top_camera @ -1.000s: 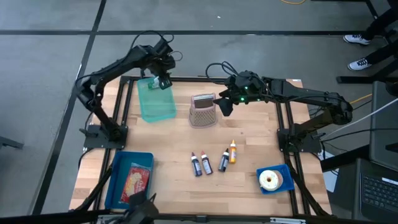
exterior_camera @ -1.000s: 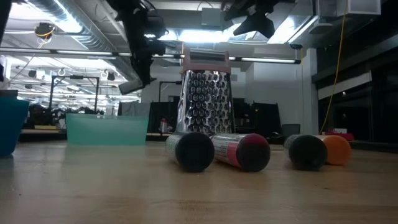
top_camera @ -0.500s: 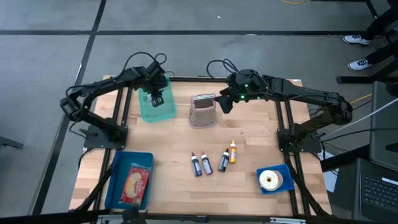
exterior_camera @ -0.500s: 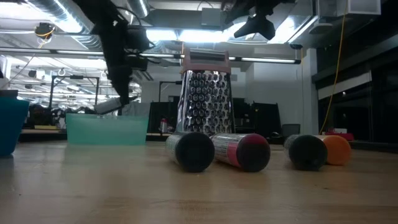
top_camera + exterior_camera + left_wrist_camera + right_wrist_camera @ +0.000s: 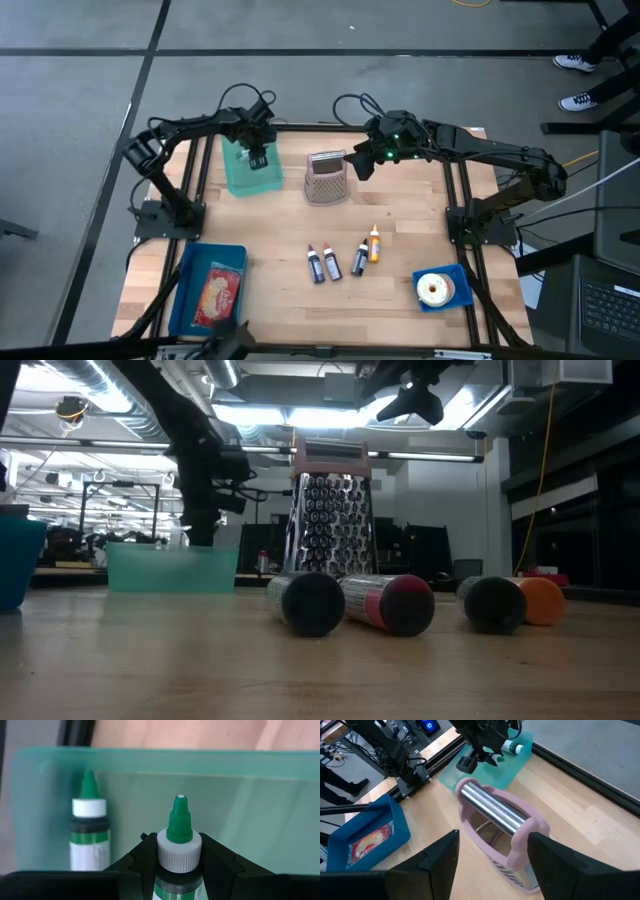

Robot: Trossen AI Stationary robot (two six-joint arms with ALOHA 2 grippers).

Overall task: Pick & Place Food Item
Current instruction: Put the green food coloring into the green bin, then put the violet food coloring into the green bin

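My left gripper (image 5: 256, 158) reaches down into the teal tray (image 5: 248, 176) at the far left and is shut on a green-capped bottle (image 5: 179, 837). A second green-capped bottle (image 5: 88, 830) lies on the floor of the teal tray (image 5: 250, 810), beside the held one. My right gripper (image 5: 362, 165) stands open in the air, just right of the pink-handled grater (image 5: 326, 178). In the right wrist view its fingers stand above the grater (image 5: 500, 825), clear of it. My left gripper pinches the bottle between its two fingers (image 5: 140, 862) just behind the white collar (image 5: 179, 857). The bottle lies along the fingers, with its green tip sticking out ahead of them. The fingers come steeply from above into the tray. Whether the tip touches the tray floor, I cannot tell.
Several small bottles (image 5: 345, 258) lie at the table's middle front. A blue bin (image 5: 185, 300) with a food packet sits at the near left. A blue plate (image 5: 458, 295) with a doughnut sits at the near right. The grater stands upright between the arms.
My left gripper has come down from above the teal tray into it, still carrying the green-capped bottle, and has tipped more steeply downward.
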